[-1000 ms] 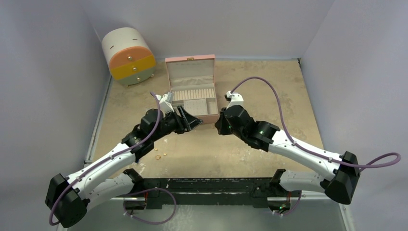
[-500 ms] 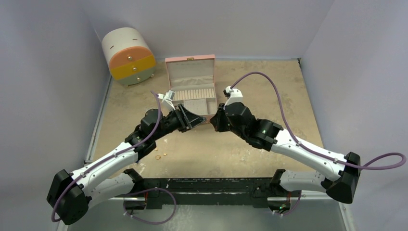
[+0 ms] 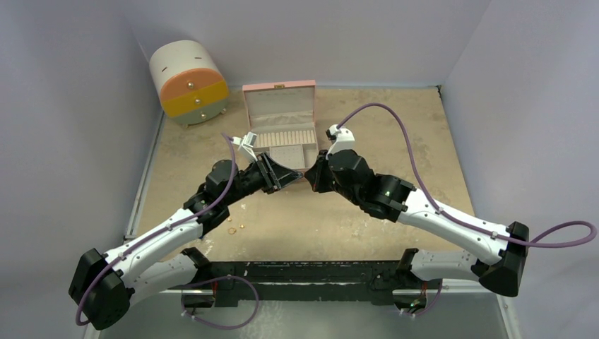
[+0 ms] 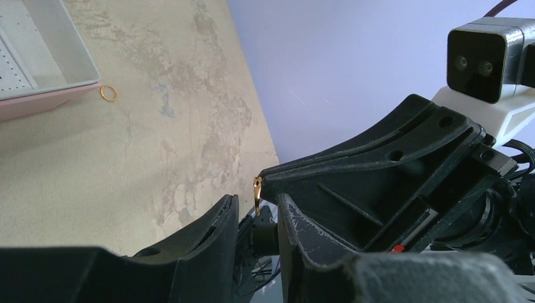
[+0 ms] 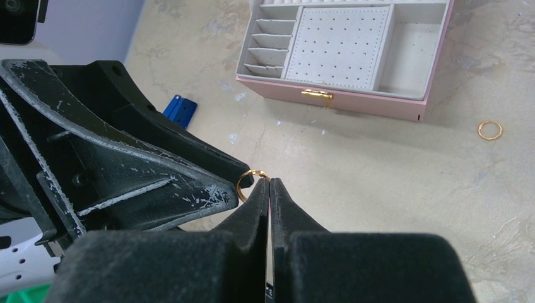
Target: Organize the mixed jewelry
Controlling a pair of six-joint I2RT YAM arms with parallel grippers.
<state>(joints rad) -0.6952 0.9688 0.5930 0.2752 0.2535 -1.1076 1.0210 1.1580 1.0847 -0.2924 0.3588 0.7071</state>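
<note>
My right gripper (image 5: pixel 269 183) is shut on a small gold ring (image 5: pixel 248 184), pinching it at the very fingertips. In the top view it (image 3: pixel 309 176) meets my left gripper (image 3: pixel 288 178) just in front of the open pink box (image 3: pixel 279 86). My left gripper (image 4: pixel 257 202) is open, and the ring (image 4: pixel 257 193) hangs edge-on at the mouth of its jaws, between the tips. Another gold ring (image 5: pixel 490 130) lies on the table by the box's corner and also shows in the left wrist view (image 4: pixel 109 93). Two tiny gold bits (image 3: pixel 232 230) lie near the left arm.
The pink box (image 5: pixel 353 104) has ring rolls, a dotted stud pad and side compartments. A blue-handled tool (image 5: pixel 180 111) lies on the table under the left gripper. A round drawer chest (image 3: pixel 187 81) stands at the back left. Walls enclose the table on three sides.
My right gripper has moved left with the ring until its tips reach the left gripper's open jaws. The left gripper shifted slightly toward the box, then held still.
</note>
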